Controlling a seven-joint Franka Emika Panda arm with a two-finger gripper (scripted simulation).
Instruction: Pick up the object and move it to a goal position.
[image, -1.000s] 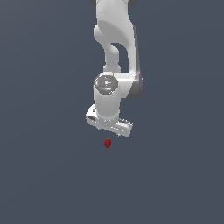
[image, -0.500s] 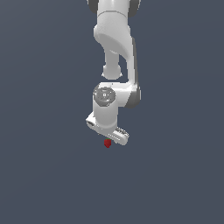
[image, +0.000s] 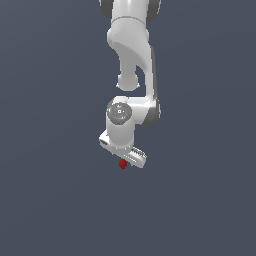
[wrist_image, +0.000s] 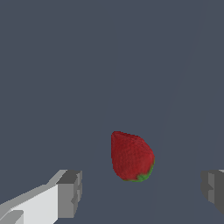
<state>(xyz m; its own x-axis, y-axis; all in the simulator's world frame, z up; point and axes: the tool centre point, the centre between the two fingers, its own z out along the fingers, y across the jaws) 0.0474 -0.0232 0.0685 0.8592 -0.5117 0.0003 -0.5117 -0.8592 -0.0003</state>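
The object is a tiny red strawberry (wrist_image: 131, 156) with a green top, lying on the flat grey floor. In the exterior view the strawberry (image: 123, 164) peeks out just under the white hand. My gripper (wrist_image: 140, 192) is open, its two grey fingertips (wrist_image: 70, 192) standing wide apart on either side of the strawberry, not touching it. In the exterior view the gripper (image: 124, 159) sits low, right over the strawberry, and its fingers are mostly hidden by the hand.
The white arm (image: 132, 55) comes down from the top of the exterior view. The grey floor (image: 50, 200) is plain all around.
The arm has come down over the last second. The hand now covers a little of the strawberry in the exterior view; the strawberry has not moved.
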